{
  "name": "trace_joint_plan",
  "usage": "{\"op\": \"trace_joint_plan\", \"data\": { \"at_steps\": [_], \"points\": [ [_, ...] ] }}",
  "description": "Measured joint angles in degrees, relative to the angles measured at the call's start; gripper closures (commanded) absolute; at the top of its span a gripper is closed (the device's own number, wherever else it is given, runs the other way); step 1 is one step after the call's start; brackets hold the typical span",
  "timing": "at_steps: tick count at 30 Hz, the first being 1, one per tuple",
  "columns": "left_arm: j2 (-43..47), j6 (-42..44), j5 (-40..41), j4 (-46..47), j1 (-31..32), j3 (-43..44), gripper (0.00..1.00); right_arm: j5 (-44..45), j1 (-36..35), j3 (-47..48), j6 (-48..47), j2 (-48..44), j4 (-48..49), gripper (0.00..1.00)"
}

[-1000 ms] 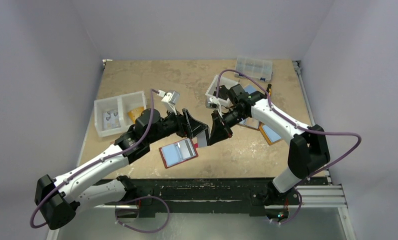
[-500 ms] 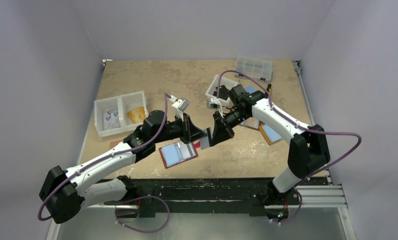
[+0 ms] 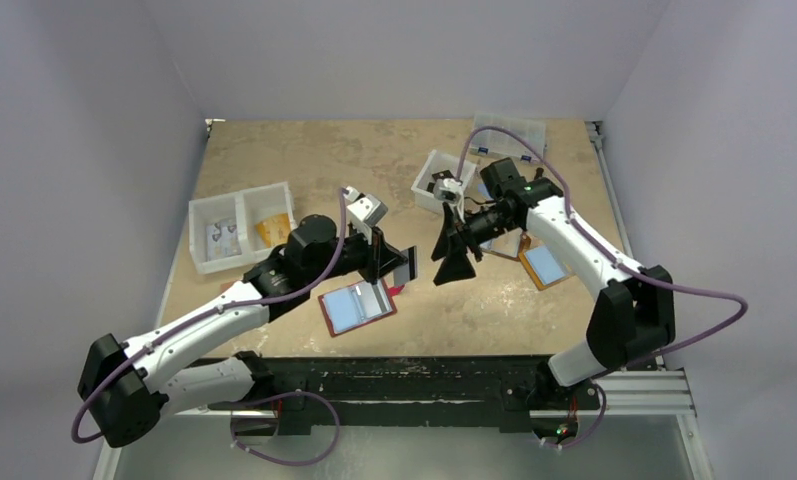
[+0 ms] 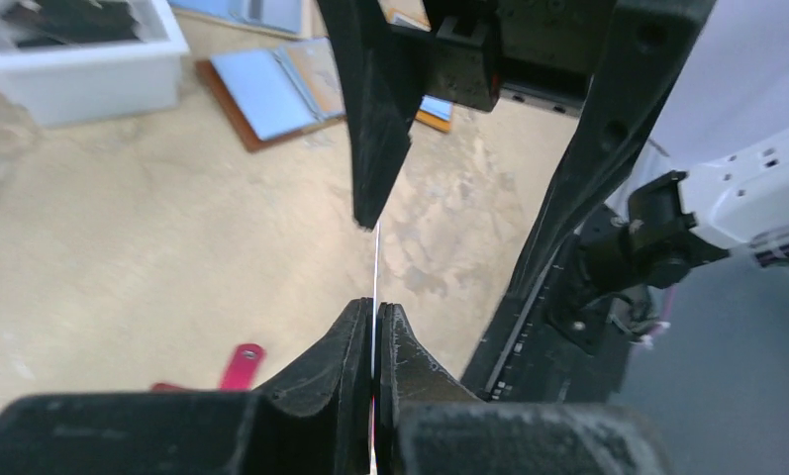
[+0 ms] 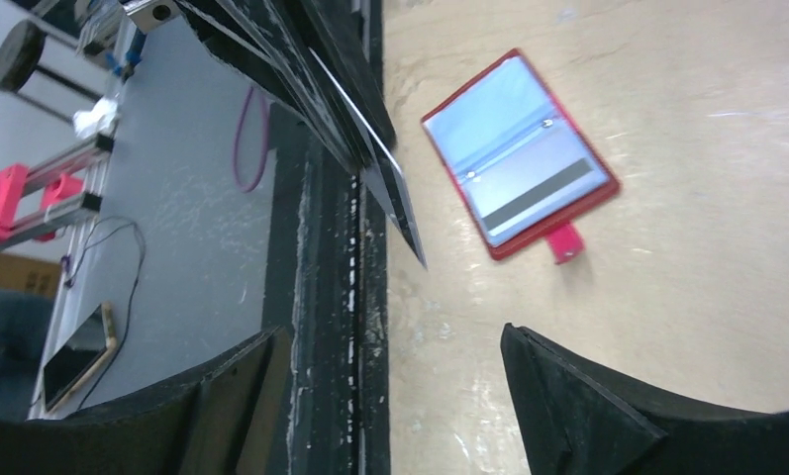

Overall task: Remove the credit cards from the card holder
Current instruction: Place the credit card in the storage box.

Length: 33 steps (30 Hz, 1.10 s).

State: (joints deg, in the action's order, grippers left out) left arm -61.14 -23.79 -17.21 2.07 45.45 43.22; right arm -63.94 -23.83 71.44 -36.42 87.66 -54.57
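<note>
My left gripper pinches a freed credit card; my right gripper gapes empty opposite. Next, I'd lay it beside the card holder below.

The left gripper has its 2 black fingers pressed together on a credit card, seen edge-on as a thin pale upright line rising from between them. The card's top end comes just beside the tip of 1 finger of the right gripper, whose 2 fingers stand wide apart; contact cannot be told. Beyond lies the tan table. A white bin with dark contents sits at top left, an open brown fold-out holder with blue pages near it. A red-pink strap tab lies low on the left.
</note>
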Motion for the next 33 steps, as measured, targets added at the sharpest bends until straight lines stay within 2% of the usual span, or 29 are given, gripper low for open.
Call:
{"op": "trace_joint_plan", "data": {
  "at_steps": [2, 7, 9, 12, 14, 20, 24, 27, 33],
  "points": [
    [0.8, 3.1, 2.5, -1.3, 0.2, 1.3, 1.00, -0.1, 2.6, 0.0, 0.5, -1.4, 0.1, 0.02],
    [2.3, 11.4, 8.9, -3.1, 1.7, 5.6, 1.00, -0.6, 9.1, 0.1, 3.9, -4.0, 0.8, 0.01],
    [2.4, 15.2, 11.9, -3.9, 2.8, 8.2, 1.00, -1.5, 11.8, 0.3, 8.1, -4.5, 2.4, 0.01],
    [2.2, 20.5, 16.9, -4.4, 5.2, 11.0, 1.00, -2.8, 15.0, 0.6, 18.0, -4.7, 6.7, 0.01],
    [1.4, 24.6, 21.3, -4.4, 8.2, 12.5, 1.00, -6.8, 16.3, -0.1, 26.3, -4.6, 10.4, 0.01],
    [-4.0, 35.9, 33.7, -1.5, 18.6, 14.6, 1.00, -18.7, 16.7, -10.4, 56.9, -4.6, 34.0, 0.01],
    [-9.0, 44.6, 40.0, 0.9, 24.3, 15.1, 1.00, -21.4, 16.7, -13.7, 70.0, -4.6, 44.0, 0.01],
    [-11.5, 49.5, 41.9, 1.2, 26.6, 15.1, 1.00, -22.0, 16.8, -15.1, 79.7, -4.8, 52.7, 0.01],
    [-11.7, 55.7, 43.3, 2.5, 27.1, 15.1, 1.00, -21.0, 17.0, -21.5, 96.2, -5.6, 66.5, 0.01]
  ]
}}
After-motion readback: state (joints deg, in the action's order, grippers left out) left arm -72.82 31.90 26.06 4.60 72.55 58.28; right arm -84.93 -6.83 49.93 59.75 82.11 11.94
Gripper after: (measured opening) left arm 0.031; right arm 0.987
